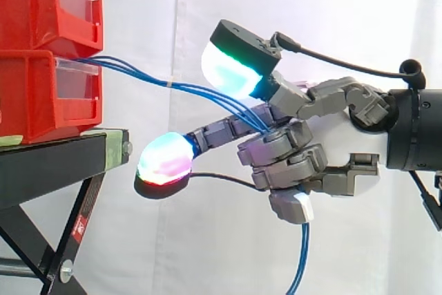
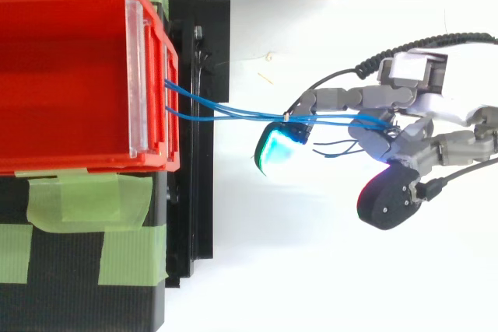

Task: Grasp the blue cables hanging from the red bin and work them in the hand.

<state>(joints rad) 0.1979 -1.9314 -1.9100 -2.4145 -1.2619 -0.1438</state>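
1. Blue cables (image 1: 200,92) came out at the front of the lower red bin (image 1: 34,94), just beneath the upper red bin (image 1: 34,5). They ran away from the bins in a gently sloping bundle, hanging free of everything below.
2. Directly under the bins stood the black stand (image 1: 48,164) that carried them. Strips of green tape (image 2: 78,200) lay on its top beside the bins.
3. A little way out from the bins, a small pale tie (image 1: 169,84) gathered the strands into one bunch.
4. Farther from the bins, the robot hand (image 1: 338,136) was clamped on the blue cables, with several fingers (image 1: 283,146) curled round the bundle and pressing it toward the palm.
5. Two other fingers reached back toward the bins without touching them. One fingertip (image 1: 228,67) glowed cyan and green above the bundle. The other (image 1: 166,159) glowed cyan and magenta below it.
6. Beyond the grip, on the side away from the bins, the loose end of the cables dropped straight down below the robot hand.
7. Farthest off, a white curtain (image 1: 138,240) hung behind the bins and the robot hand.
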